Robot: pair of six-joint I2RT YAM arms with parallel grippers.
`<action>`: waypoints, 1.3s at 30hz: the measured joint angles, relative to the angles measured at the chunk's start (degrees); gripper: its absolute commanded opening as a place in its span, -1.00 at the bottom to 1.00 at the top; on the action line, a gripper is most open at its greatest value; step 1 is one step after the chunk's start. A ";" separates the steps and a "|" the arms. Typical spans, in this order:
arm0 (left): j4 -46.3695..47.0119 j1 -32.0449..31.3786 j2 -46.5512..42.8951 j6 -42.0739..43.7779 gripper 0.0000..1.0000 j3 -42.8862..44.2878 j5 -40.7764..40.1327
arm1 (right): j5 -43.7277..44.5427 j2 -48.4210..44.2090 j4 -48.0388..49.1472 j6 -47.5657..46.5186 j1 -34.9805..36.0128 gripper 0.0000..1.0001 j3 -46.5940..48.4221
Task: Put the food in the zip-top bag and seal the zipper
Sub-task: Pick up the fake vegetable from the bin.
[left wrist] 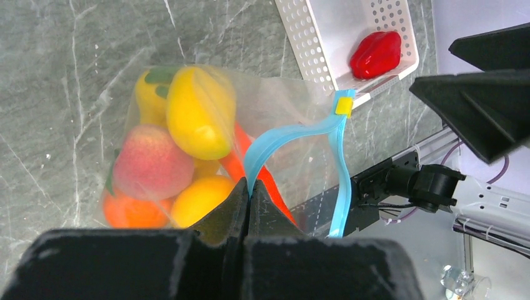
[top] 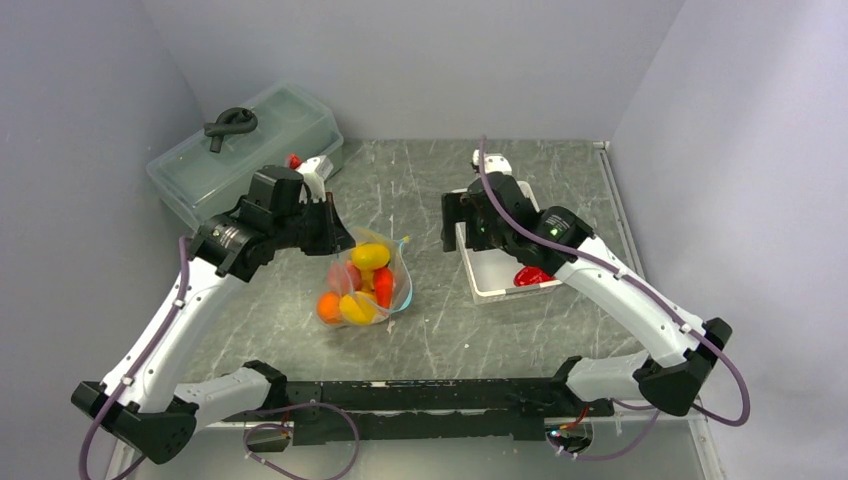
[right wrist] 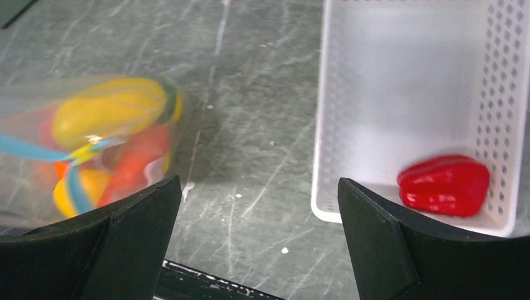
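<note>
Food (left wrist: 195,199) already fills most of the clear bag (left wrist: 294,103). A lemon (left wrist: 200,112) and a peach (left wrist: 150,164) lie packed with the rest just ahead of the left gripper (left wrist: 249,195), which is pinched tight on the near end of the blue zipper (left wrist: 294,132). From that pinch the strip loops away with its two sides parted, so the mouth is unsealed, and a yellow tab (left wrist: 343,105) sits at the far end of the loop.

One piece is left out. A red pepper (right wrist: 445,185) lies in the near corner of the white basket (right wrist: 326,112), just beyond the right finger of the right gripper (right wrist: 257,187). That gripper is spread wide and holds nothing. It hovers over bare worktop (right wrist: 250,87) between basket and bag, with the bag off past its left finger.

The step in hand looks like fetching this last piece. The next move, I judge, calls for the right gripper to shift rightward over the basket wall, drop around the pepper and close. It would then carry the pepper across to the mouth the left gripper holds. The glossy pepper may slip, and only afterwards can the zipper be pressed shut
</note>
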 measured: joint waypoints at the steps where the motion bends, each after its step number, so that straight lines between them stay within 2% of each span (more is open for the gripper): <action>1: 0.00 0.00 -0.20 0.00 -1.00 -0.04 0.02 | 0.55 -0.42 -0.48 0.98 -0.61 0.99 -0.70; 8: 0.00 0.00 -1.25 0.02 -1.00 -0.59 0.11 | 3.45 -1.27 -4.66 9.46 -9.66 0.99 -5.38; 18: -0.04 0.11 -2.08 0.17 -1.00 -1.51 0.20 | 10.19 5.01 -8.87 19.12 -14.99 0.98 -10.05; 27: -0.42 0.11 -2.43 1.05 -1.00 -1.51 0.17 | 11.96 9.09 -7.96 21.44 -20.11 0.94 -14.78; 39: -0.44 0.11 -2.47 1.46 -1.00 -1.51 0.17 | 10.60 12.92 -3.30 21.29 -25.22 0.91 -16.63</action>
